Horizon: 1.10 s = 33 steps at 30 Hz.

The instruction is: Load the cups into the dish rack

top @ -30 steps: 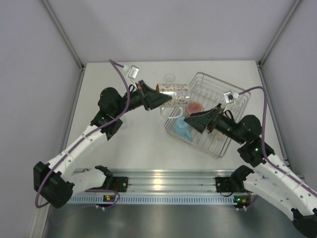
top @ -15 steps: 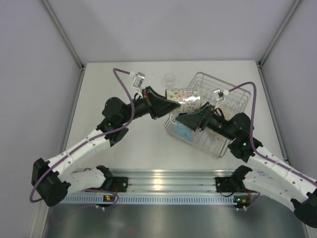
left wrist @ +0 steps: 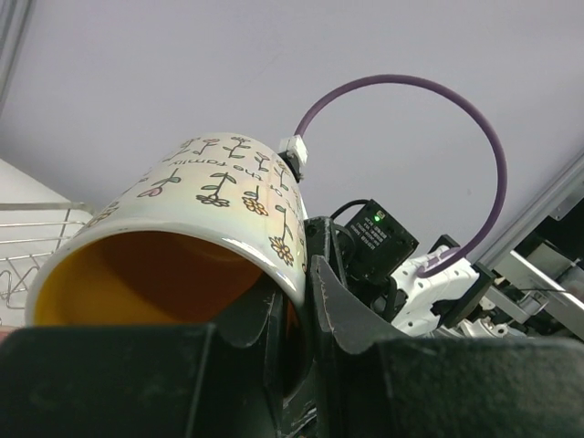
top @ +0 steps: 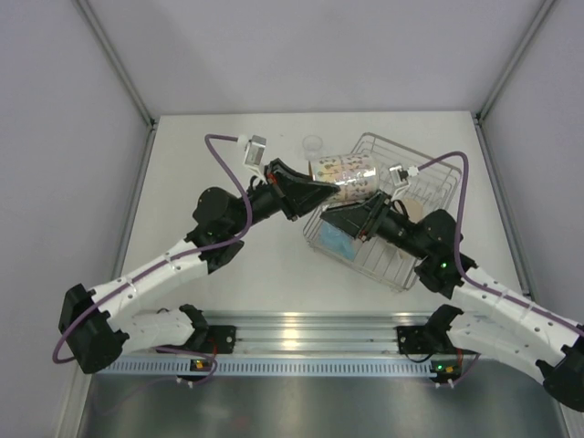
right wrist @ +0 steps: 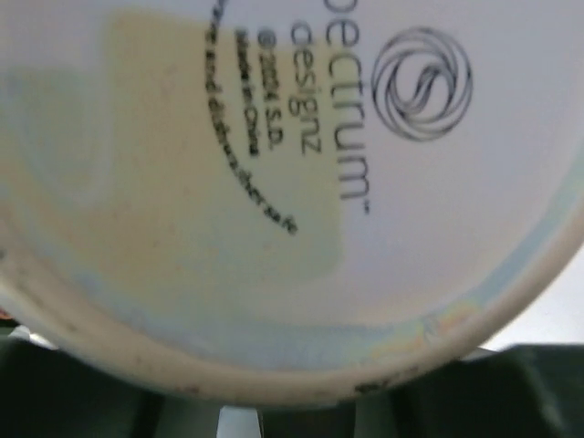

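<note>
The cream flowered mug [left wrist: 210, 219] hangs tilted on its side, its orange-yellow mouth opening toward 7 o'clock and its base pointing off toward 1 o'clock. The left gripper [left wrist: 294, 306] comes up from 6 o'clock and pinches the mug's wall at the rim, one of its black fingers [left wrist: 342, 315] outside against the flower pattern, the other inside the mouth. At 9 o'clock a few thin wires of the dish rack [left wrist: 36, 239] show past the rim. Toward 3 o'clock sits the right arm [left wrist: 370, 242], a green light [left wrist: 378, 216] glowing on it, and a purple cable [left wrist: 474, 119] arcs over it at 1 o'clock.
</note>
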Tool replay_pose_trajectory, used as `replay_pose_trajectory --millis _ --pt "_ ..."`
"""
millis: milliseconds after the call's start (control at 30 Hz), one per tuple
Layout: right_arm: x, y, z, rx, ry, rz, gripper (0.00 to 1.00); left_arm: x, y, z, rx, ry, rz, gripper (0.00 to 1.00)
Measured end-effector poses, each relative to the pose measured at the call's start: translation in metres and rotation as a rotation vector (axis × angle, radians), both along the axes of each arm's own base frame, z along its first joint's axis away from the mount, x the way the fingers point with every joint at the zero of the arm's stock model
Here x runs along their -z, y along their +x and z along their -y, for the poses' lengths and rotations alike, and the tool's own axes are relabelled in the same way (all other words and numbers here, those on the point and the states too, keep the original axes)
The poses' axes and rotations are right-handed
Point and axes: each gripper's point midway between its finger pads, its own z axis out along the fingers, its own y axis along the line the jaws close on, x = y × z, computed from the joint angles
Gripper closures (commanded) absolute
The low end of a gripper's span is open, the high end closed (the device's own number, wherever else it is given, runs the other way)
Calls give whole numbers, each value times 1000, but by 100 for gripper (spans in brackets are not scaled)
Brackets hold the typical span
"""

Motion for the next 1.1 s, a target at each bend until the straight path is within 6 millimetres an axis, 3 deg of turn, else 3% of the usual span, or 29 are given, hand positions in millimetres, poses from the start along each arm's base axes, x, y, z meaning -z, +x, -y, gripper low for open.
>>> replay_pose_trajectory --millis 100,267,367,500,667,767,800,900,1100 --pt "-1 -2 3 4 16 6 70 1 0 1 -10 -9 -2 100" --pt "-1 -12 9 -7 45 23 78 3 -7 3 10 -40 -13 100" --pt "5 -16 10 -12 43 28 100 10 -11 2 22 -58 -24 100" --pt "18 -18 13 -8 34 14 100 24 -11 4 34 -58 -58 100" --pt "19 -18 17 11 47 10 100 27 -11 6 53 -78 -87 100" --pt "19 -17 19 24 50 5 95 28 -9 7 50 -99 -103 100" --pt "19 -17 19 27 50 5 84 28 -9 7 49 -102 -105 100" --pt "19 -17 21 34 50 3 66 28 -9 9 49 -110 -104 100" --pt "15 -8 26 89 72 -15 51 35 -4 14 33 -103 -120 100"
